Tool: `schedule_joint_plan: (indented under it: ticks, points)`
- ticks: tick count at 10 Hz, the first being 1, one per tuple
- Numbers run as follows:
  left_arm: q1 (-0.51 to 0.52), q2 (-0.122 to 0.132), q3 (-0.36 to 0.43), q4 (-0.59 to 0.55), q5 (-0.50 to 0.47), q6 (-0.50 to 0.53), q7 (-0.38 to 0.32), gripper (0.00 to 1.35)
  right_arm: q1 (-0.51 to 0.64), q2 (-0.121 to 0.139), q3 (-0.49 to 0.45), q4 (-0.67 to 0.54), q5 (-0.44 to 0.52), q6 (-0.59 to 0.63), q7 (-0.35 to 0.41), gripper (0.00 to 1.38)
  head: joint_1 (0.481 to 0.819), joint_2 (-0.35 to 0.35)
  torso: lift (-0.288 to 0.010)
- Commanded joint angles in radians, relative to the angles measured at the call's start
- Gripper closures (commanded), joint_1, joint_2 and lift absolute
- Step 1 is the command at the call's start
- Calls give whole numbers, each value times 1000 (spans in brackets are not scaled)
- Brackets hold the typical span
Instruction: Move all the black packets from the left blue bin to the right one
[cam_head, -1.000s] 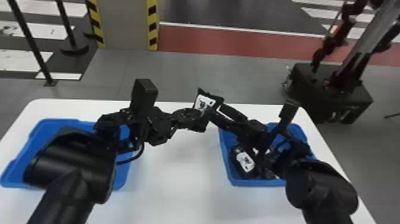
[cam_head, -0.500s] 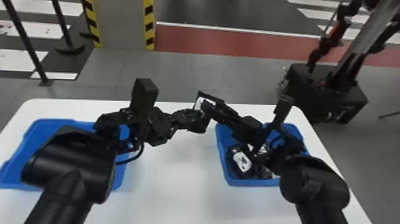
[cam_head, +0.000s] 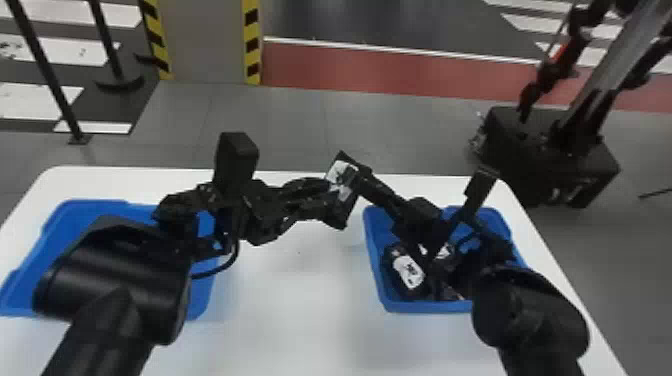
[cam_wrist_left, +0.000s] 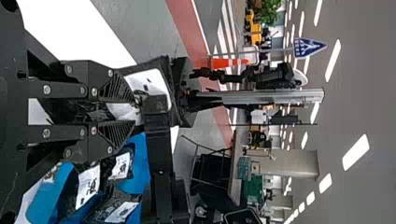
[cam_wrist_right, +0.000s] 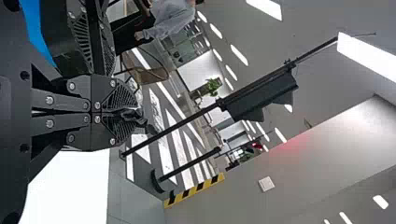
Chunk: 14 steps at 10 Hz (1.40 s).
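Between the bins, above the table, a black packet with a white label (cam_head: 341, 172) hangs between both grippers. My left gripper (cam_head: 327, 194) is starting to open on it from the left; in the left wrist view the packet (cam_wrist_left: 150, 84) runs out between the fingertips of that gripper (cam_wrist_left: 116, 111). From the other side my right gripper (cam_head: 354, 176) meets the packet; in the right wrist view this gripper (cam_wrist_right: 127, 115) is shut on a crumpled black edge. The right blue bin (cam_head: 372, 250) holds several black packets (cam_head: 407, 272), partly under the right arm. The left arm covers much of the left blue bin (cam_head: 95, 202).
Both bins stand on a white table (cam_head: 295, 280), one near each side. Beyond its far right edge, a black machine base (cam_head: 555, 160) stands on the floor. A striped pillar (cam_head: 205, 40) and black posts rise farther back.
The right gripper has closed on the packet, covering part of its label. The left arm has hardly moved, still with the packet in its gripper.
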Motion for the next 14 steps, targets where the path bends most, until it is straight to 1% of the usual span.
schedule_joint_plan:
  ticks: [1,2,3,4,5,6,7,8,9,10,11,12,13,14]
  points:
    - [33,0,41,0,-2,-16,1,318,23,-6,-50,-19,1,-10,-5,1285,695,-142,-110]
    - [60,2,79,-2,1,-38,1,140,63,-17,-93,-58,3,-12,-34,1285,695,-144,-110]
    - [99,3,130,-27,5,-50,1,134,92,-33,-133,-78,3,-15,-67,1285,695,-155,-110]
    - [156,3,189,-81,5,-50,1,134,114,-49,-168,-66,6,-15,-91,1285,695,-167,-110]
    - [212,2,248,-140,5,-41,1,134,129,-66,-193,-39,9,-15,-109,1285,695,-175,-110]
    - [278,0,323,-213,7,-31,1,134,134,-88,-215,15,12,-15,-122,1285,695,-177,-110]
    - [335,-8,393,-277,8,-31,1,134,127,-109,-225,77,13,-15,-123,1283,695,-170,-110]
    - [404,-21,475,-351,19,-41,1,134,122,-125,-234,106,15,-20,-142,1283,695,-164,-110]
    - [453,-35,536,-405,25,-50,1,134,122,-134,-256,111,16,-20,-154,1280,695,-150,-110]
    - [487,-40,588,-437,33,-65,3,134,131,-135,-285,106,23,-20,-162,868,695,-134,-110]
    - [504,-46,619,-439,54,-97,5,134,168,-134,-296,50,55,-20,-185,237,695,-127,-110]
    - [514,-52,639,-444,57,-129,6,134,235,-128,-294,-51,89,-20,-234,-2,695,-119,-110]
    - [521,-55,648,-444,59,-146,8,134,296,-111,-296,-149,107,-22,-264,116,695,-116,-110]
    - [531,-58,648,-444,64,-171,8,134,355,-92,-296,-232,136,-66,-269,214,695,-108,-110]
